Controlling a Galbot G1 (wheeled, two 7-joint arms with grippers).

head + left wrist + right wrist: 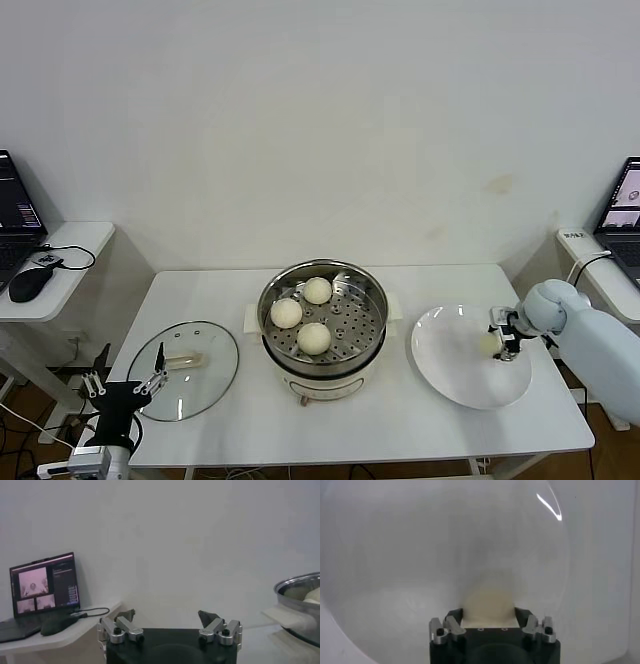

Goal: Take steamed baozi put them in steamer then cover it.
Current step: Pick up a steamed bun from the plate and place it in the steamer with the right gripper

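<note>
The right gripper point(487, 616) points down at the white plate point(395, 555). A cream bun point(487, 602) sits between its fingers point(454, 616), which are closing on it from both sides.

cream-white baozi point(314, 338), shiny steel perforated steamer point(372, 340), white plate point(445, 355)

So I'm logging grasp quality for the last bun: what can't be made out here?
- Underside of the fourth baozi on the plate: right wrist view, hidden by the right pincer.
- Steamer: left wrist view, cut off by the edge.
- Left pincer: idle, open.
</note>
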